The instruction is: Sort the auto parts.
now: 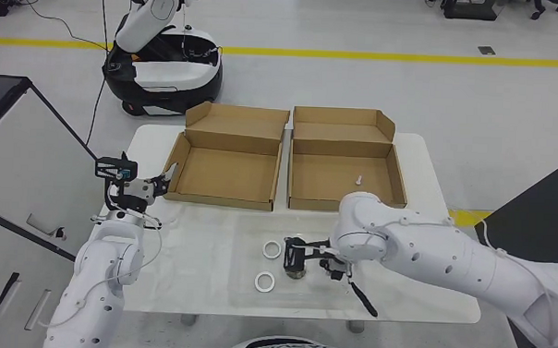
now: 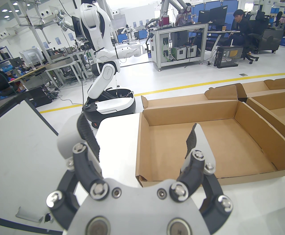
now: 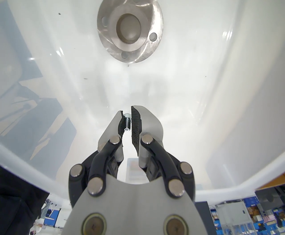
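My right gripper (image 3: 127, 116) is shut on a small silver bolt (image 3: 127, 122), held just above the white table (image 3: 200, 89). A round metal flange (image 3: 145, 42) with a centre bore and small holes lies on the table beyond the fingertips. From above, this gripper (image 1: 297, 258) is over the table's front middle, with two white rings (image 1: 272, 249) (image 1: 264, 282) beside it. My left gripper (image 2: 138, 133) stands open with nothing in it, just off the near left corner of the left cardboard box (image 2: 233, 144). In the top view this gripper (image 1: 157, 184) is at the table's left side.
Two open cardboard boxes (image 1: 228, 172) (image 1: 339, 181) sit side by side at the back of the table (image 1: 202, 264). A small white part (image 1: 359, 178) lies in the right box. Another white robot (image 1: 162, 68) stands on the floor behind the table.
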